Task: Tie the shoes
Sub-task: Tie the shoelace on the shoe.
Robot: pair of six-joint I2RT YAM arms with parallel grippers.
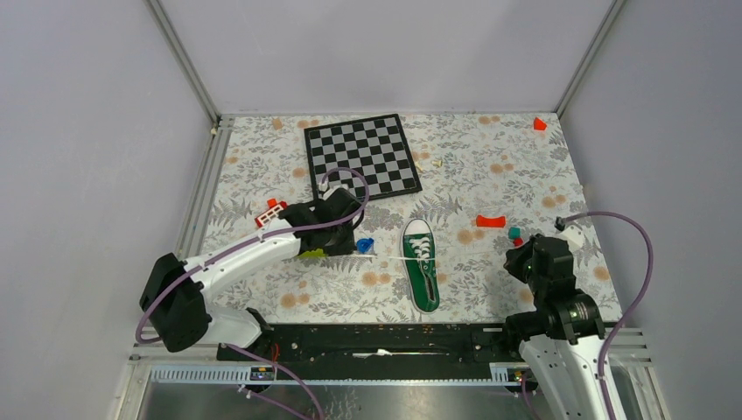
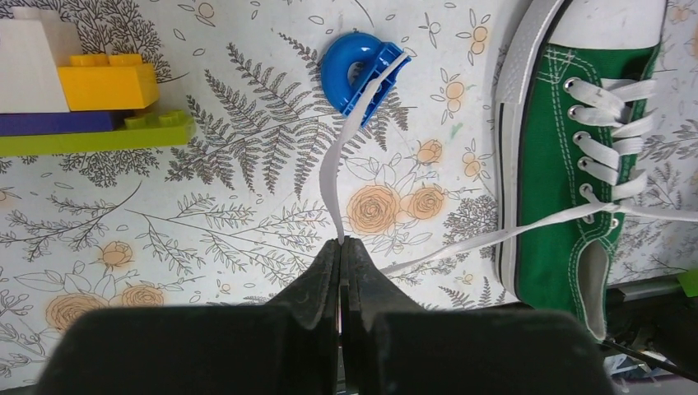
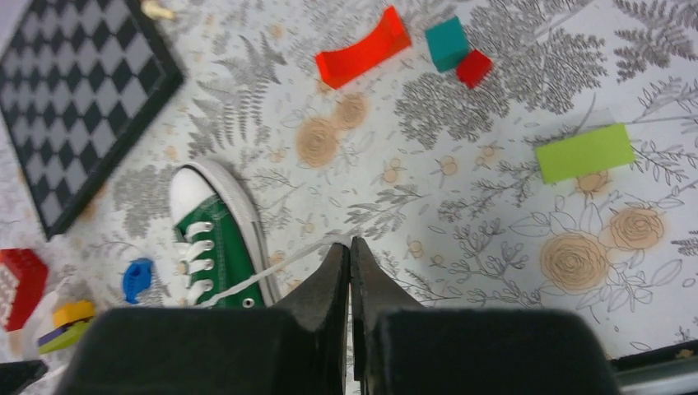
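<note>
Beside sneaker (image 2: pixel 543 164), blue ring (image 2: pixel 333 74) under lace (image 2: pixel 329 177).

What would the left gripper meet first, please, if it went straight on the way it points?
Probably the blue ring-shaped piece, straight ahead of the left gripper along the white lace it pinches; height is unclear.

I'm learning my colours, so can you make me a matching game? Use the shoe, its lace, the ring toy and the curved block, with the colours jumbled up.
Things:
1 shoe
2 lace
3 ring toy
4 curved block

Colours:
A blue
B red
C green
D white

Pairs: 1-C, 2-D, 3-A, 4-B.
</note>
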